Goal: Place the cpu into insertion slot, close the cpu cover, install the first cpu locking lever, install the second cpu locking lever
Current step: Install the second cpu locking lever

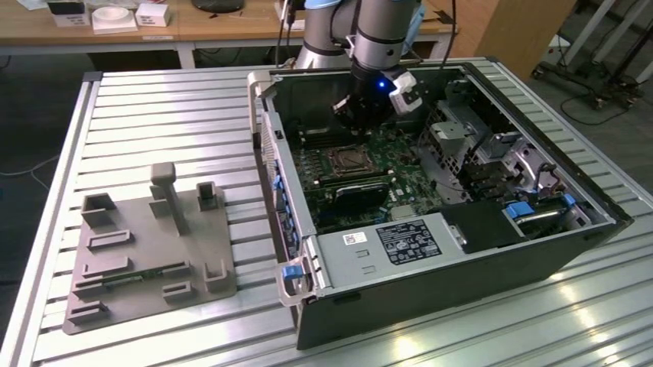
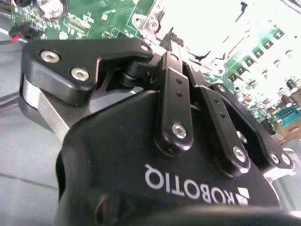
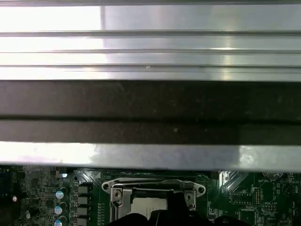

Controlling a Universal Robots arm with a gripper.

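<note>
gripper [image 1: 359, 115] over insertion slot [image 1: 350, 160], fingertips hidden

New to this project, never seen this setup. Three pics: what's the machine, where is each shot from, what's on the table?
A robot arm reaches into an open black computer case on a slatted metal table. The exterior view shows everything; both wrist views ride on the arm. The gripper hangs over the green board, just behind the insertion slot, its metal frame also in the first wrist view. The second wrist view shows the gripper's black body. A grey fixture plate lies beside the case.
</note>
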